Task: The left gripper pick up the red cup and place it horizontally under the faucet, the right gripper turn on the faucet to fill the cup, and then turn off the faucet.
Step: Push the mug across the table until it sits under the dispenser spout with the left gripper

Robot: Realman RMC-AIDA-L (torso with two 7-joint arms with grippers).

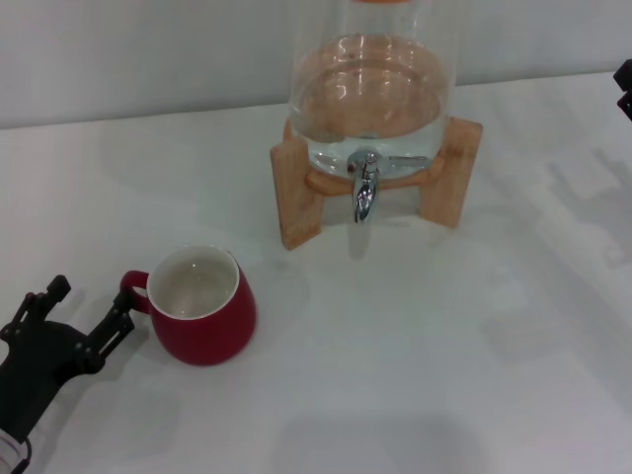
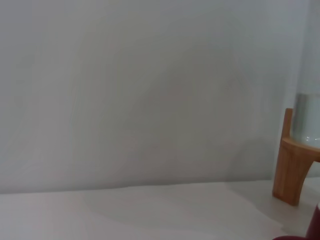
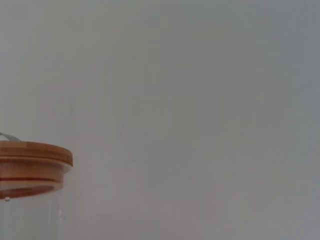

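The red cup [image 1: 203, 308] stands upright on the white table, white inside, with its loop handle turned to the left. My left gripper [image 1: 93, 294] is low at the front left, open, and its nearer finger [image 1: 117, 318] reaches close to the cup's handle. The chrome faucet [image 1: 365, 190] points down from the glass jar [image 1: 370, 89], well behind and to the right of the cup. Only a black bit of my right gripper [image 1: 624, 85] shows at the right edge. In the left wrist view a sliver of the red cup [image 2: 315, 227] shows at the corner.
The jar holds water and rests on a wooden stand [image 1: 296, 193], whose leg [image 2: 291, 165] also appears in the left wrist view. The jar's wooden lid [image 3: 30, 160] shows in the right wrist view. A white wall runs behind the table.
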